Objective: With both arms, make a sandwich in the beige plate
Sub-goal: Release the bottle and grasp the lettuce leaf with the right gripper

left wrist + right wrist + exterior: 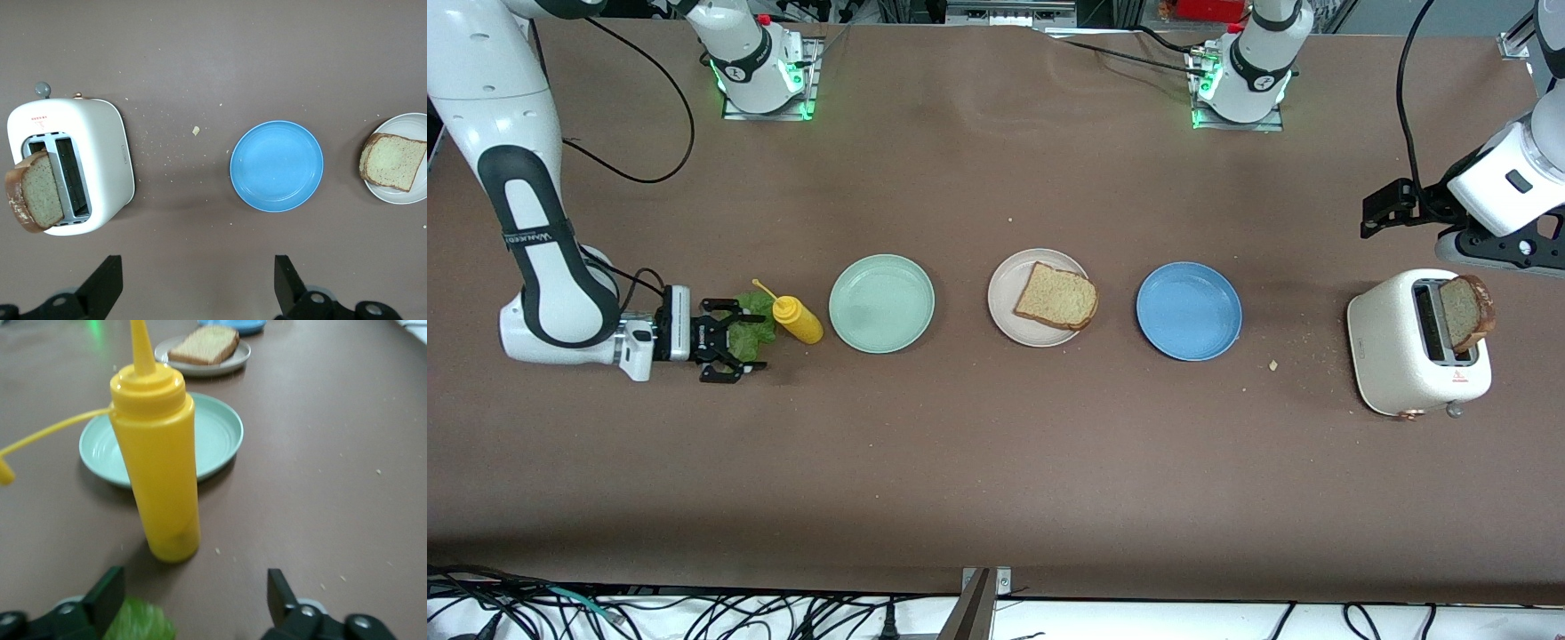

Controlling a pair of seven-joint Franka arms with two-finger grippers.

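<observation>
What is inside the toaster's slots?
One toast slice stands in a slot of the toaster, leaning over its edge. The other slot looks empty. The slice's lower part is hidden.

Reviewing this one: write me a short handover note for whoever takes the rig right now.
Right hand: open, low at the lettuce leaf beside the yellow squeeze bottle, at the right arm's end of the table; nothing gripped.
Left hand: open, empty, up over the table by the toaster.
Beige plate: between the mint-green plate and the blue plate, holding one toast slice.
Second toast slice: sticking out of the toaster's slot.
Done: bottom slice placed.
Left: lettuce onto that slice, then the second slice on top.
</observation>
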